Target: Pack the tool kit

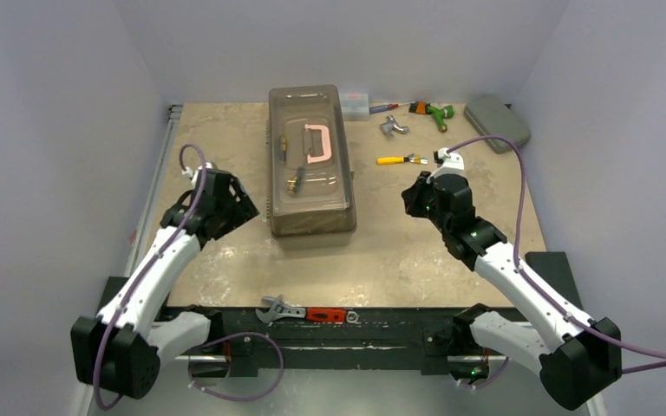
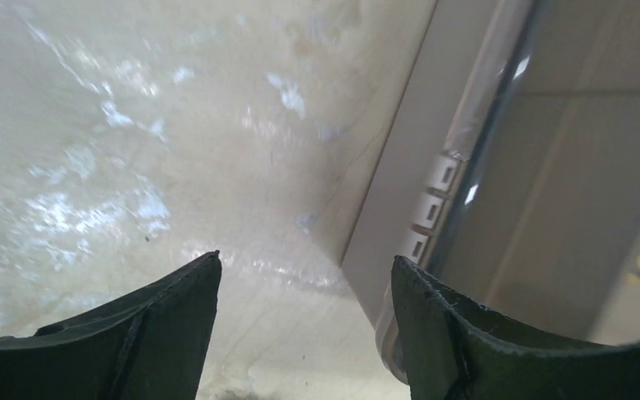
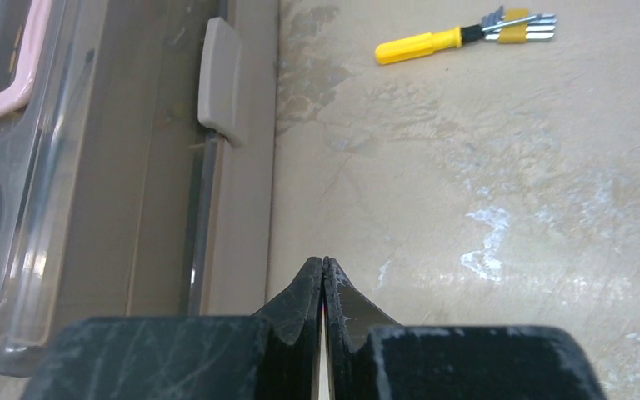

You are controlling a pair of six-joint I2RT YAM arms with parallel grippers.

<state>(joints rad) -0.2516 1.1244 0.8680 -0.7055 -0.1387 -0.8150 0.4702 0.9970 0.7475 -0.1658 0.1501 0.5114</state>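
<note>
The closed toolbox (image 1: 310,165) lay in the middle of the table (image 1: 399,251). The left gripper (image 2: 307,260) stood just beside its left wall, jaws apart and empty. The right gripper (image 3: 325,265) hung at its right side, jaws together, near a yellow-handled tool (image 3: 421,46).

Toolbox at mid-worktop, loose tools to its right and in front of it.

The large long beige-tan plastic toolbox (image 1: 312,208) lies lengthwise on the pale worktop (image 1: 225,130). A small clear plastic box (image 1: 354,104) sits just beside its far right corner. Further right are a green-and-orange hand tool (image 1: 434,113) and, in the far corner, a flat grey-green case (image 1: 497,123). Nearer lie a small silver metal tool (image 1: 391,126), then a yellow-handled screwdriver (image 1: 395,159). A red-handled adjustable wrench (image 1: 305,313) lies at the near edge.
</note>
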